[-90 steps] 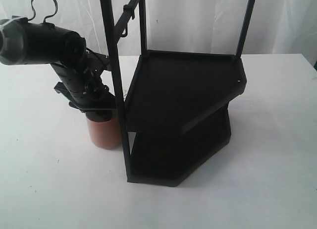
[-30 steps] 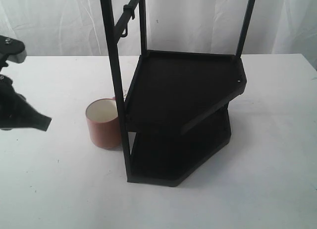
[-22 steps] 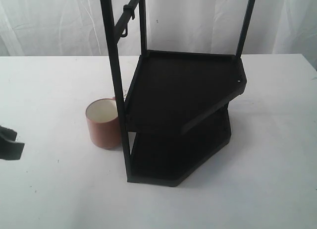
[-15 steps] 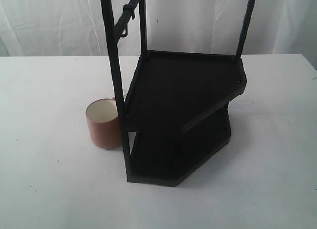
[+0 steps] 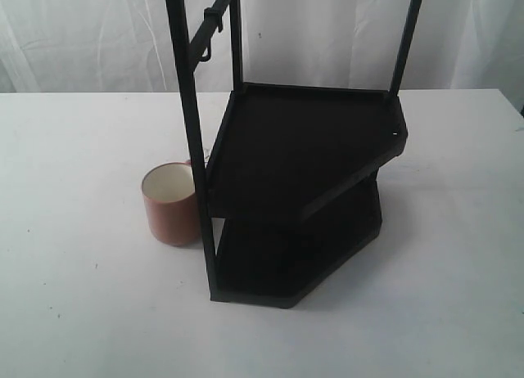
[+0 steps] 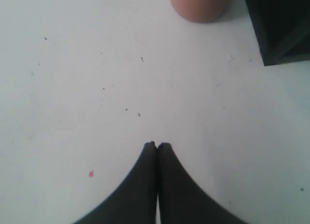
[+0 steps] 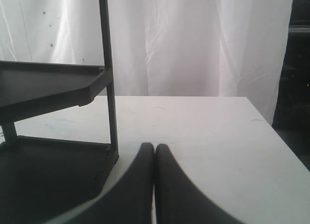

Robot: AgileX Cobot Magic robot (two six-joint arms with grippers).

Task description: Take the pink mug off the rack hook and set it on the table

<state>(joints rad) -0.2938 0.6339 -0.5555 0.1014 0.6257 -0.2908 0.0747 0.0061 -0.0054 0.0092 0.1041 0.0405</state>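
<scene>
The pink mug [image 5: 171, 204] stands upright on the white table [image 5: 74, 296], mouth up, close to the front left post of the black rack [image 5: 303, 165]. Its cream inside shows. The rack hook [image 5: 211, 24] on the slanted bar high up is bare. Neither arm appears in the exterior view. In the left wrist view my left gripper [image 6: 157, 145] is shut with nothing in it, over bare table well short of the pink mug [image 6: 200, 5]. In the right wrist view my right gripper [image 7: 154, 147] is shut and empty beside the rack's lower shelf [image 7: 43, 175].
The two-shelf rack fills the middle of the exterior view; its base corner [image 6: 281, 30] lies next to the mug. White curtains [image 5: 82, 34] hang behind the table. The table's far right edge [image 7: 276, 132] drops to a dark area.
The left arm, which was over the mug three seconds ago, let it go and drew back to the left out of the exterior view. The mug has stayed in place.
</scene>
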